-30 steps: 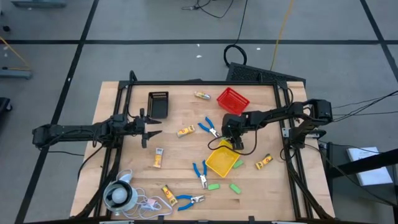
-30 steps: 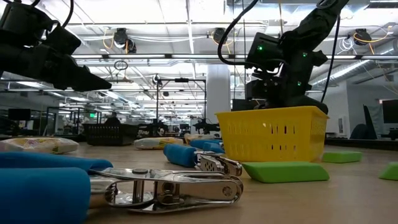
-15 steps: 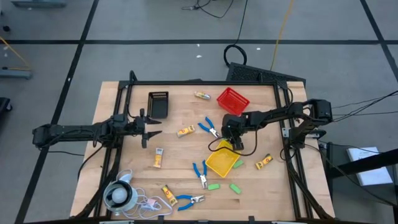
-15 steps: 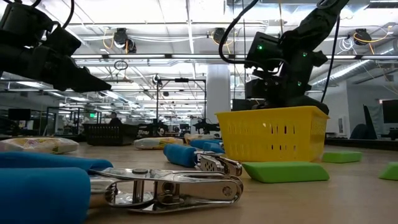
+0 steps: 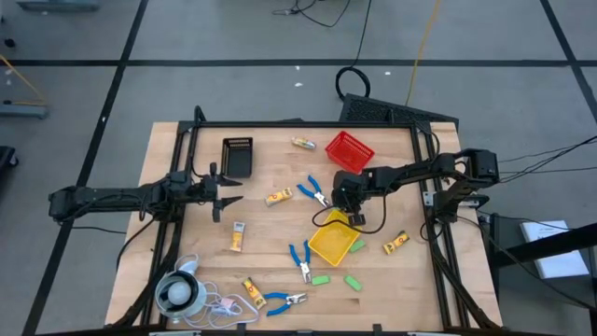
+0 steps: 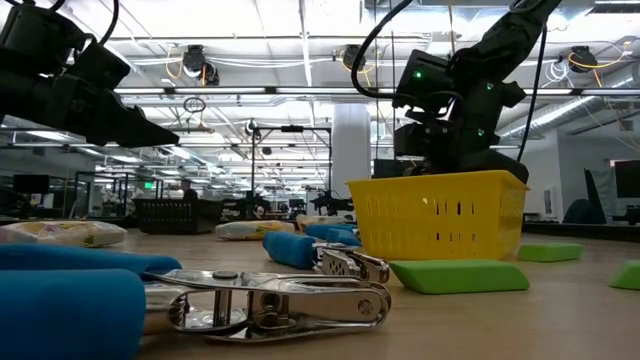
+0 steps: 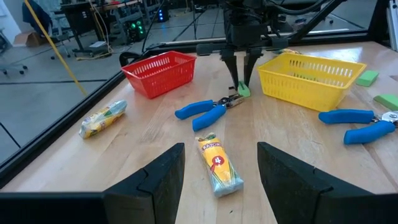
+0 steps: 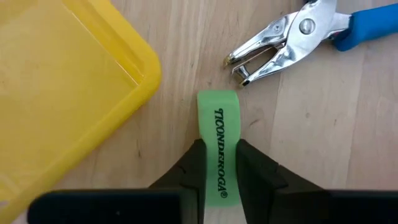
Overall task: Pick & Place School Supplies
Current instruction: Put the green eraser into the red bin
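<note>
My right gripper point(image 5: 354, 219) stands fingers down beside the yellow bin point(image 5: 331, 243), shut on a bright green eraser point(image 8: 218, 124) that lies on the wood. The metal jaws of a blue-handled tool point(image 8: 280, 46) lie just past the eraser's free end. My left gripper point(image 5: 220, 192) hovers open over the table's left part, holding nothing. Under it, farther on, lies a yellow packet point(image 7: 217, 165). More blue-handled tools point(image 5: 300, 261), green blocks point(image 5: 320, 279) and yellow packets point(image 5: 237, 237) lie scattered on the table. My right gripper pinches the green eraser by its two long sides point(image 8: 204, 165) between its two fingers, near one end. The fingers point(image 7: 241, 68) come from above, pointing down. The eraser lies flat along the wood, its other end point(image 8: 217, 99) free toward the tool's jaws.
A red bin point(image 5: 349, 149) stands at the far middle and a black bin point(image 5: 238, 157) at the far left. A white round object with a cord point(image 5: 177, 294) sits at the near left corner. A dark frame point(image 5: 429, 177) edges the table.
</note>
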{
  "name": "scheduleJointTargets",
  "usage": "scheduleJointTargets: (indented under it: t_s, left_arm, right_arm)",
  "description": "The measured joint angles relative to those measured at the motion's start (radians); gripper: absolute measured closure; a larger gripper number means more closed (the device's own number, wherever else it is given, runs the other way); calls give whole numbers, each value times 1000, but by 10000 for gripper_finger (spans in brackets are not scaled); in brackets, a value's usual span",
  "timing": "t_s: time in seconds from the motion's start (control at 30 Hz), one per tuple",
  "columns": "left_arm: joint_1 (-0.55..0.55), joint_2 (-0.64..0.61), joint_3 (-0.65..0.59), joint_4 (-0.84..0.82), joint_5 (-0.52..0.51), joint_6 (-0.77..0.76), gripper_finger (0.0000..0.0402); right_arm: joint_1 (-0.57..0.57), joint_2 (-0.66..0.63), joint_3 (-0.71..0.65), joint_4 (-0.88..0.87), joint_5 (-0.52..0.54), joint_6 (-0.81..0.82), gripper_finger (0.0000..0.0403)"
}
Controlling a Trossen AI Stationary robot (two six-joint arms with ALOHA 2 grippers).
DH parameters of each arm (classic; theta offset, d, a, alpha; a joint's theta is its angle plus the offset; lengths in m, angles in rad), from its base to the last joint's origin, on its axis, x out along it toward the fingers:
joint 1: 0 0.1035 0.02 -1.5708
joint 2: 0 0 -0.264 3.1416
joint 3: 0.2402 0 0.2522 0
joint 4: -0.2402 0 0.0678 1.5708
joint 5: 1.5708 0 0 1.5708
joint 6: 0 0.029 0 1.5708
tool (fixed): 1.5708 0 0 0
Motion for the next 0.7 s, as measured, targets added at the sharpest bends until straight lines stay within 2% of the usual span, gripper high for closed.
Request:
scheduleJointTargets:
  t_s: [0.1,0.37,0.6,0.7]
  left_arm:
    - [0,0,0,0,0,0,197]
    - [0,0,0,0,0,0,197]
    - [0,0,0,0,0,0,197]
    - [0,0,0,0,0,0,197]
  right_arm:
    - [0,0,0,0,5,5,353]
    - [3,-16,-3,5,110,8,353]
    - [-26,-102,-5,22,231,7,353]
    - [-48,-147,-5,29,231,3,353]
